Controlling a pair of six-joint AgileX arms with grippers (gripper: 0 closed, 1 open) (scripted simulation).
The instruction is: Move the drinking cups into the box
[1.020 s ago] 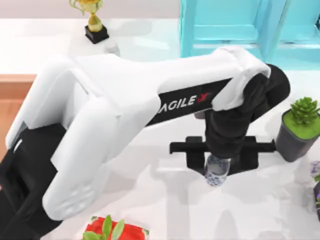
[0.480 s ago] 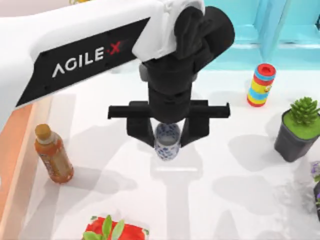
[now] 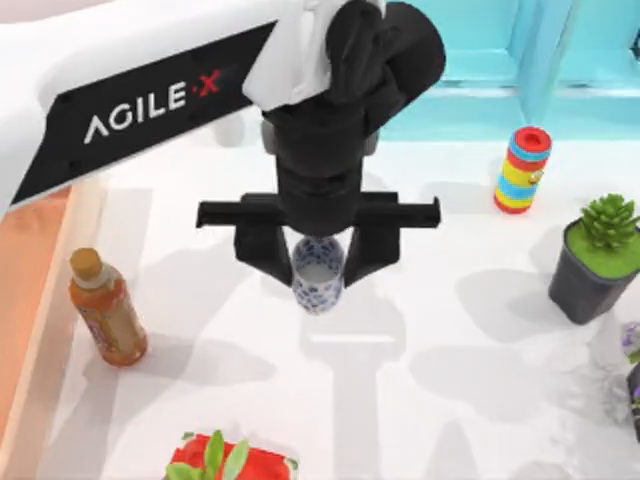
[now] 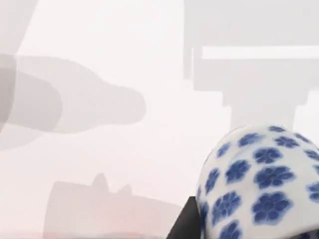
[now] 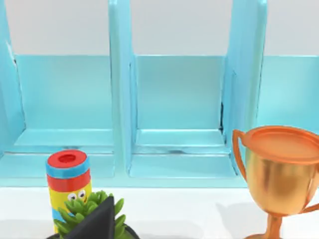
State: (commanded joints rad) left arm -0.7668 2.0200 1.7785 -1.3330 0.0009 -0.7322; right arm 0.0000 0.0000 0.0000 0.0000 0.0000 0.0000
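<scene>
- Since half a second ago, left gripper (image 3: pixel 318 262) and its load have shifted slightly toward the table's left and far side; a full second ago they were well over on the right, near the potted plant.
- Left gripper: hangs above the middle of the white table (image 3: pixel 480 400), black fingers (image 3: pixel 262 262) closed on either side of the floral cup, crossbar level.
- Floral cup (image 3: pixel 318 280): white with blue flowers, held upright between the fingers, open mouth upward, clear of the table; its shadow lies on the tabletop just below it. The left wrist view shows its patterned wall (image 4: pixel 259 184) close up over bare white table.
- Box (image 3: pixel 30 300): orange-brown floor and pale rim at the table's left edge, well apart from the cup.
- Amber bottle (image 3: pixel 105 310): upright, tan cap, standing just beside the box rim, left of the gripper.
- Striped cylinder (image 3: pixel 522 170): upright at the right rear, in front of the turquoise cabinet (image 3: pixel 560 50).
- Potted plant (image 3: pixel 598 260): green succulent in a dark pot, right edge.
- Red item with green leaves (image 3: pixel 225 462): near edge, partly cut off.
- Right gripper: state cannot be told; its wrist view faces the cabinet shelves (image 5: pixel 174 99), with the cylinder (image 5: pixel 68 184), the plant (image 5: pixel 94 211) and a copper trophy (image 5: pixel 281 174) before them.
</scene>
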